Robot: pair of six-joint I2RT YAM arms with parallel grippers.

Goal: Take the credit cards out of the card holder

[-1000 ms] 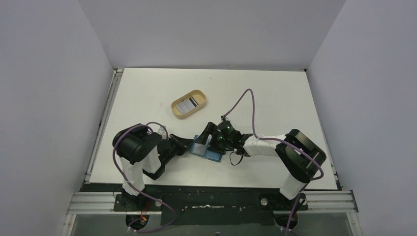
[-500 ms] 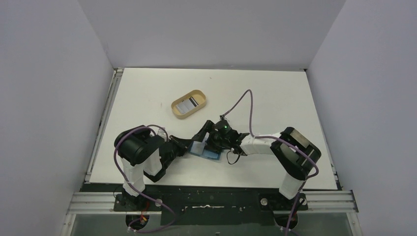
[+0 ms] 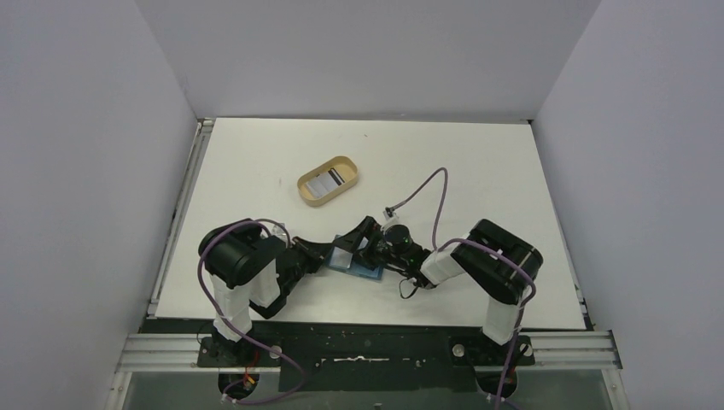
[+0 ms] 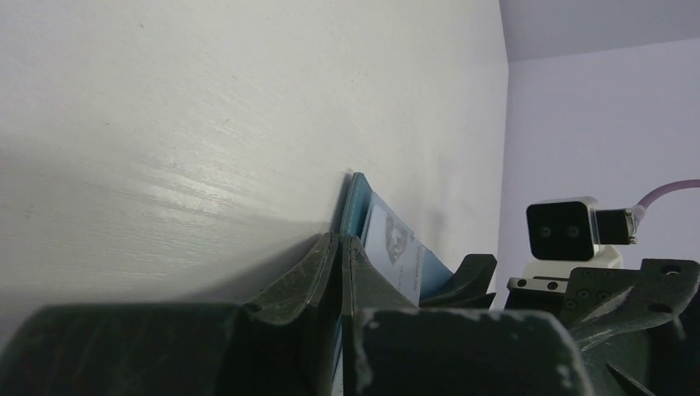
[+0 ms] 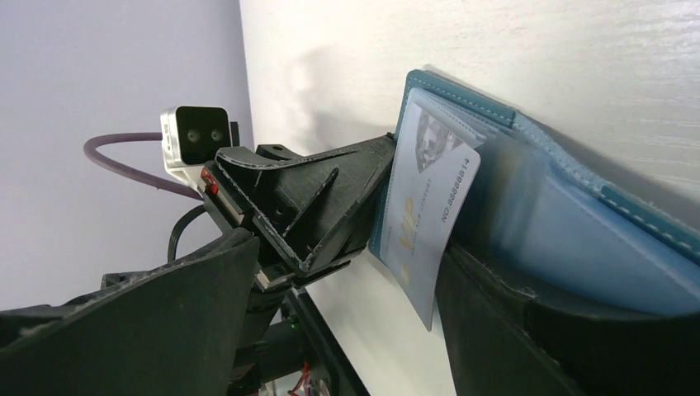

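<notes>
Since the card holder (image 5: 569,239) lies opened on the table (image 3: 478,171) just ahead of the two arm bases and between the grippers, its pale blue pockets face up and one whitish card (image 5: 431,216) stands half out of its slot, tilted away from the leather. That tilt looks useful: it gives an edge a finger could get behind. The left gripper (image 4: 340,243) comes in low along the table from the left, and its fingers are pressed together on the holder's near edge. A sliver of teal shows between them, so I judge it to be acting as an anchor, pinning the wallet so that a pull on the card does not drag the whole thing along. The right gripper (image 3: 363,242) reaches in from the other side with its jaws spread wide, one finger on each side of the raised card and neither clamped on it. Whether the lower finger touches the card's corner I cannot tell. It seems poised to close and draw the card out. Well apart, toward the back of the table, just left of centre, the oval tray (image 3: 307,195) holds a striped card (image 3: 329,178) — presumably where extracted cards go.
</notes>
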